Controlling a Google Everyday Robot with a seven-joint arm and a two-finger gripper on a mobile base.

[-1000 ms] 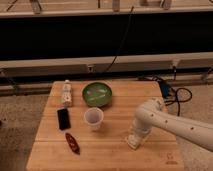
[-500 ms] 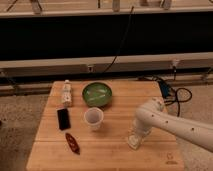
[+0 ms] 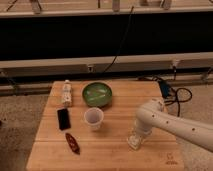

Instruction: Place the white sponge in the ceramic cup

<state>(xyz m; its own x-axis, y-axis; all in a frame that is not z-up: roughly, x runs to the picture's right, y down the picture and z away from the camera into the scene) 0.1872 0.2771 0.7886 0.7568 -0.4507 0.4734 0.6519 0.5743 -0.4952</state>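
Nearest on the wooden table [image 3: 107,152], toward its front left, lay a small dark red thing [image 3: 72,143] that I could not name. At the front right my gripper [image 3: 135,142] pointed straight down, its tip at or just above the boards. My white arm [image 3: 172,124] bent over it and ran off to the right edge of view. The gripper was shut, but I could not tell whether it had hold of anything. Its lower end showed only as a pale mass against the wood, and I could not make out the sponge apart from it. No sponge lay anywhere else on the table that I could see. Left of the gripper and a little farther back, well apart from it, the cup [image 3: 94,118] stood upright near the middle of the table, with nothing visible inside it. Left of the cup lay a flat black phone [image 3: 63,119]. Behind the cup, near but not touching it, sat the green bowl [image 3: 97,94]. A white bottle [image 3: 66,93] lay on its side at the far left, beside the bowl. Past the table's right rear corner, dark cables [image 3: 177,95] trailed over the speckled floor [image 3: 22,115]. Farthest back ran a pale rail [image 3: 50,65] under a long dark panel [image 3: 75,35].
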